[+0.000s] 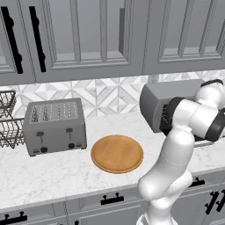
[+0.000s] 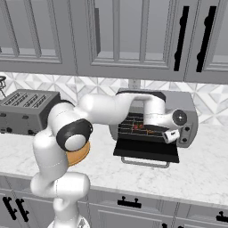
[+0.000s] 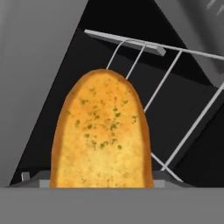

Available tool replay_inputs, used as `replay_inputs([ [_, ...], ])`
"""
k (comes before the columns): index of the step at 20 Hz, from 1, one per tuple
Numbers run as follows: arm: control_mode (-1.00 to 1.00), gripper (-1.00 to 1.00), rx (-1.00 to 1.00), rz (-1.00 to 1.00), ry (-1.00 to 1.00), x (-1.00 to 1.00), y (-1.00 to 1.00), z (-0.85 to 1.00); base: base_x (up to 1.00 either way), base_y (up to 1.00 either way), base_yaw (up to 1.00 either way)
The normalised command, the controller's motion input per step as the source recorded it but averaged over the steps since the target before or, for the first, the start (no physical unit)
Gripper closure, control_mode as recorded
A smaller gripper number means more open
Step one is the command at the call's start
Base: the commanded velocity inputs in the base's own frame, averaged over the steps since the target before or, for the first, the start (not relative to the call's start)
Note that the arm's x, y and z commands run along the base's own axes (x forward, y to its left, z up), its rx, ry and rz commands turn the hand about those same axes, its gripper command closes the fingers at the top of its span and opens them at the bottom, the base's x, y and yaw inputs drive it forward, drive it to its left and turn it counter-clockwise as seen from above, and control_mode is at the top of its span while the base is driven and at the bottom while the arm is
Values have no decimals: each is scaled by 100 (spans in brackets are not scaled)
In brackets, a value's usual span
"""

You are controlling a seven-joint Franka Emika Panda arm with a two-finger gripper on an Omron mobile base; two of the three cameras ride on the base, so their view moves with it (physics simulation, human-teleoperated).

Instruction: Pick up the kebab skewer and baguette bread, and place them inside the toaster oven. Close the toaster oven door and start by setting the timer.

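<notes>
The toaster oven [image 2: 178, 100] stands on the counter against the tiled wall, and it also shows behind my arm in the left base view [image 1: 154, 103]. Its toaster oven door [image 2: 147, 150] lies folded down flat, handle toward me. On the wire rack inside lies the kebab skewer [image 2: 140, 127], small red and brown chunks. My gripper [image 2: 168, 135] hovers at the oven's mouth, just above the right part of the door. It is shut on the baguette bread [image 3: 101, 131], an orange-tan piece flecked with green. In the hand view the bread points at the rack [image 3: 175, 87] and hides the fingertips.
A grey slot toaster [image 1: 55, 125] sits at the left of the counter, with a wire dish rack [image 1: 6, 125] beyond it. A round wooden board [image 1: 117, 154] lies between toaster and oven. The knob panel [image 2: 188, 129] is on the oven's right side. Wall cabinets hang overhead.
</notes>
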Motion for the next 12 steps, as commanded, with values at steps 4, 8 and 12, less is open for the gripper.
replay_inputs([
  [4, -100, -100, 0, 0, 0, 0, 0, 0, 0, 0, 0],
  [8, -100, -100, 0, 0, 0, 0, 0, 0, 0, 0, 0],
  [12, -100, -100, 0, 0, 0, -16, 0, 0, 0, 0, 0],
])
